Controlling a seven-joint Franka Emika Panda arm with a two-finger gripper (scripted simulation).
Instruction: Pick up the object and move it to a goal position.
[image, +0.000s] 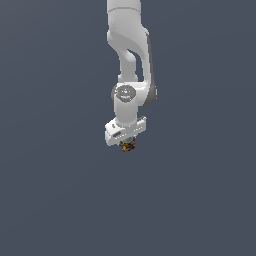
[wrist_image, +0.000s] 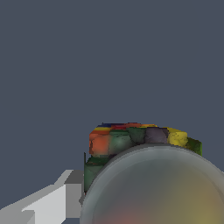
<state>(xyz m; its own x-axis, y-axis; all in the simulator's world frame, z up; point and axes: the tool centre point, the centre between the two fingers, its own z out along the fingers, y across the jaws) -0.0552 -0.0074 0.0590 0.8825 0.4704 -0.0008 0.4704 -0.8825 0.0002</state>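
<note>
The object (image: 128, 146) is a tiny dark lump with red, yellow and green patches, sitting right under the white hand in the exterior view. My gripper (image: 128, 142) points straight down and is shut on it, and the hand hides the fingertips in that view. In the wrist view the object (wrist_image: 131, 139) fills the lower part of the picture. Its coloured blocks show behind a pale greyish rounded dome (wrist_image: 157, 188). One grey finger (wrist_image: 72, 192) presses against the object's side, and the other finger is out of that view.
A uniform dark grey-blue surface (image: 60, 200) fills everything around the arm (image: 131, 55) in both views. No other objects, containers or edges show.
</note>
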